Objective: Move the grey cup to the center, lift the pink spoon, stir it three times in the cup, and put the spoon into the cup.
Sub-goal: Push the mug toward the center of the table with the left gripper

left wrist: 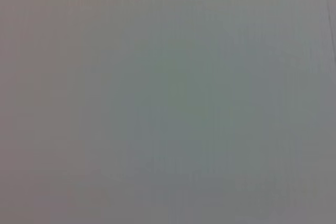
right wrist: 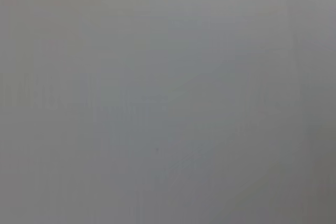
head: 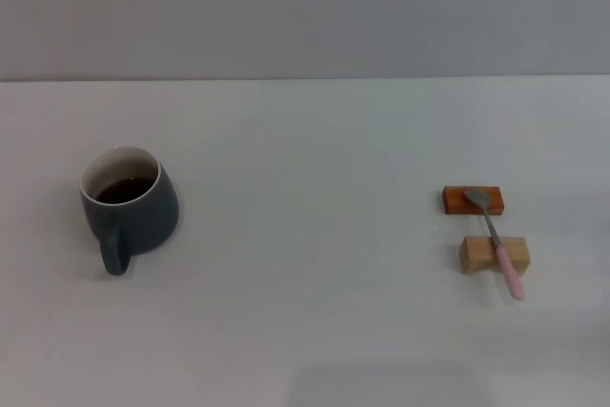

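A grey cup [head: 129,207] holding dark liquid stands upright on a pale table [head: 305,331], its loop handle turned toward the robot. Well apart from the cup, toward the robot's right, a pink spoon [head: 497,240] lies propped across two small blocks. Its metal bowl rests on an orange-brown flat block [head: 457,200] on the far side, and its neck crosses a light wooden block [head: 474,254] nearer the robot, leaving the pink handle jutting free past that block. The propping appears meant to keep the slim handle raised off the table so that jaws can close around it, though that is a judgement from the layout.

The stretch of table between cup and spoon has nothing standing on it; the cup is not yet at the center, so the task looks unstarted.

Neither the left gripper nor the right gripper appears in the head view, and both wrist views show only a plain pale surface. Whether either pair of jaws is spread or pressed together cannot be told; nothing is seen held or touched.
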Controlling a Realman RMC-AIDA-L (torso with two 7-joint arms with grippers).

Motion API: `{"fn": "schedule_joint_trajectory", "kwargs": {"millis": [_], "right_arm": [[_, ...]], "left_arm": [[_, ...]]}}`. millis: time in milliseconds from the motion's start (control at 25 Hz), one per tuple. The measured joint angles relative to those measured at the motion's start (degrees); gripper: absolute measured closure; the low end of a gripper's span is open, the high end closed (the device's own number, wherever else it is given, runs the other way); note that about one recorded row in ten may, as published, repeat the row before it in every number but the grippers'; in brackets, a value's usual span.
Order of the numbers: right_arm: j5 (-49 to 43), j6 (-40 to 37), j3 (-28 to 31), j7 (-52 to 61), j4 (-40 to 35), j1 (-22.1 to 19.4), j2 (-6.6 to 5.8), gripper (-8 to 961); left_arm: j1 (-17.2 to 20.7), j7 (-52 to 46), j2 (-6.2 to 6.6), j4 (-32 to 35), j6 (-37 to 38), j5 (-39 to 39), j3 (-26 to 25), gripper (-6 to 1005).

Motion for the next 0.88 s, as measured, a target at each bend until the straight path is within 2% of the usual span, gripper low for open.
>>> {"fn": "schedule_joint_trajectory", "kwargs": {"millis": [560, 880], "right_arm": [[0.3, -0.6, 0.3, 0.0, 0.3, -0.6, -0.23, 527], [0.4, -0.6, 0.6, -0.3, 2.4, -1.8, -0.72, 528]], "left_arm": [[0.1, -0.7, -0.47, -0.6, -0.1, 0.0, 1.1, 219], [0.6, -1.4, -0.84, -2.0, -2.3, 0.0, 7.3, 249]]}}
